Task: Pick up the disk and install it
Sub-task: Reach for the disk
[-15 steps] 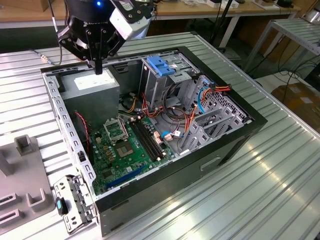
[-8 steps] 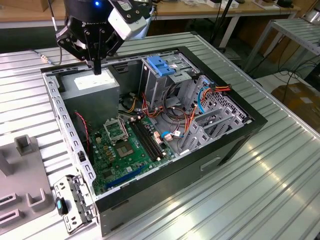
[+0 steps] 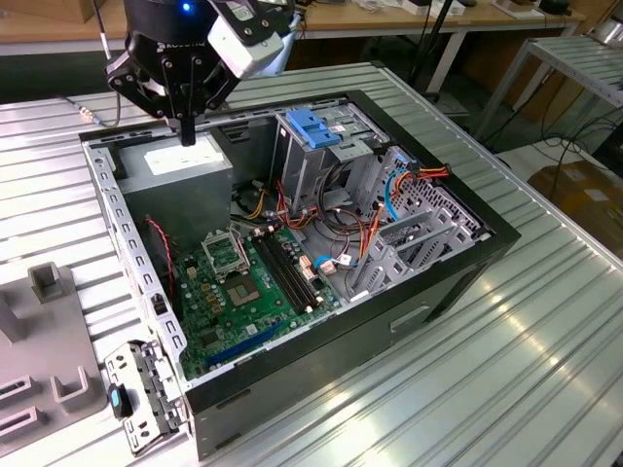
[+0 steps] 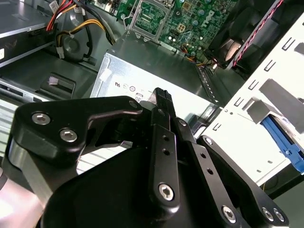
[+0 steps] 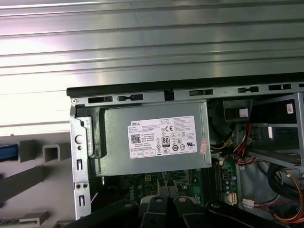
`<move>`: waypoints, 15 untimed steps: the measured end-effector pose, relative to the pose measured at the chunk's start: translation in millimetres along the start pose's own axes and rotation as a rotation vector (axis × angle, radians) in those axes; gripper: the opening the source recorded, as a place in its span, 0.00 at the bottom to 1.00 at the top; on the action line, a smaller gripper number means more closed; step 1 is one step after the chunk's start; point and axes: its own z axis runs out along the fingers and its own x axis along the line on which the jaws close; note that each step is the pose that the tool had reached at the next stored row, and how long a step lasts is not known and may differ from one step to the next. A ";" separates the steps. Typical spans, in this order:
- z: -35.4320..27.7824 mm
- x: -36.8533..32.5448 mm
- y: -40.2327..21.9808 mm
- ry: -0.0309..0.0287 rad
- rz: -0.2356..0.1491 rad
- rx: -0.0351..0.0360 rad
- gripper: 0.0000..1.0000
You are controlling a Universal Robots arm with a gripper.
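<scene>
My gripper (image 3: 187,133) hangs shut, with nothing between its fingers, over the grey power supply (image 3: 180,167) in the far corner of the open computer case (image 3: 428,292). Both wrist views show the closed black fingertips (image 5: 166,186) (image 4: 161,97) above the labelled supply (image 5: 156,140). Of the disk I see a bright blue strip (image 5: 6,153) (image 4: 281,138). It lies outside the case's rear wall (image 3: 122,229), among the blocks of a grey fixture (image 3: 49,336), well away from the gripper. The rest of the disk is cut off.
A tall grey drive cage with a blue latch (image 3: 316,126) stands inside the case, beside orange, red and blue cables (image 3: 389,195). The green motherboard (image 3: 243,282) covers the case floor. A metal bracket with a small blue tab (image 3: 141,394) sticks out at the near corner. The ribbed metal table (image 3: 506,389) surrounds the case.
</scene>
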 end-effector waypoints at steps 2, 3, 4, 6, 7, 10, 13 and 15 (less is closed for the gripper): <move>0.0 0.6 0.0 0.0000 0.000 0.0000 0.11; 0.0 0.9 -0.1 -0.0001 0.000 0.0000 0.11; 0.0 1.3 -0.1 0.0000 0.000 0.0000 0.11; -0.1 1.8 -0.1 0.0000 0.000 0.0000 0.11; -0.1 2.3 -0.2 0.0000 0.000 0.0001 0.11; -0.1 3.6 -0.3 0.0000 0.000 0.0000 0.11; -0.2 5.0 -0.4 0.0000 0.000 0.0000 0.11; -0.2 6.2 -0.5 0.0000 0.000 0.0000 0.11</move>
